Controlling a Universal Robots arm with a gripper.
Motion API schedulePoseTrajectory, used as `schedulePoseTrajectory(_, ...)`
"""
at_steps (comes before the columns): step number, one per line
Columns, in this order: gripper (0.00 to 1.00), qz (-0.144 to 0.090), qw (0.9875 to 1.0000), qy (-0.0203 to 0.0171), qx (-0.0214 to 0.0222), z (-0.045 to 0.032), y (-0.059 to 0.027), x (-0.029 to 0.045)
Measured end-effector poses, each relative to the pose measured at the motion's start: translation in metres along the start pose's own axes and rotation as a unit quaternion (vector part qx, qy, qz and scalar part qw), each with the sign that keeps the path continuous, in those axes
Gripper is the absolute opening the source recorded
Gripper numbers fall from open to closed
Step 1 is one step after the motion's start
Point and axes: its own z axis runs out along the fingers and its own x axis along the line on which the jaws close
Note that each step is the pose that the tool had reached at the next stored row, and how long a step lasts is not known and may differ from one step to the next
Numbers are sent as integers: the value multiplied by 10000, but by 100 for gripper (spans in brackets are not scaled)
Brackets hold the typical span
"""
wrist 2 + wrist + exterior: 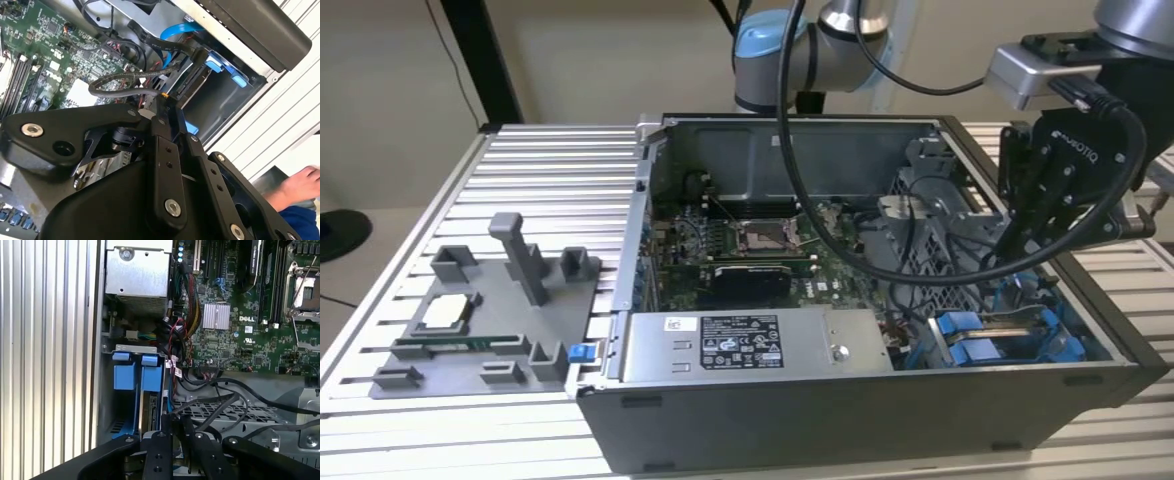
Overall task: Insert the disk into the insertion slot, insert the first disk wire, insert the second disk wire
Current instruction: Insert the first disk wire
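One end of a black braided wire [117, 76] is pinched in the narrowly closed black claw [165, 100]. Just beside its tips, the flat silver-grey disk [151, 380] in its bright blue plastic carrier is seated inside the narrow grey metal slot [134, 347].

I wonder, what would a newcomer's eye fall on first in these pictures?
The open computer case stands mid-scene in the exterior view, its green motherboard laid bare. At the exterior view's right the black claw hangs down into the case, near the bright blue carrier frames in its near corner.
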Motion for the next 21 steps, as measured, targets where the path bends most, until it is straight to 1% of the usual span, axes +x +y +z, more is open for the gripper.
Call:
schedulePoseTrajectory(3, 0, 0, 10000, -8, 1, 6, -1, 0)
schedulePoseTrajectory(6, 0, -1, 10000, -6, 1, 24, -12, 6)
schedulePoseTrajectory(15, 0, 0, 10000, -7, 1, 83, -68, 27)
schedulePoseTrajectory(21, 0, 0, 10000, -7, 0, 91, -83, 28)
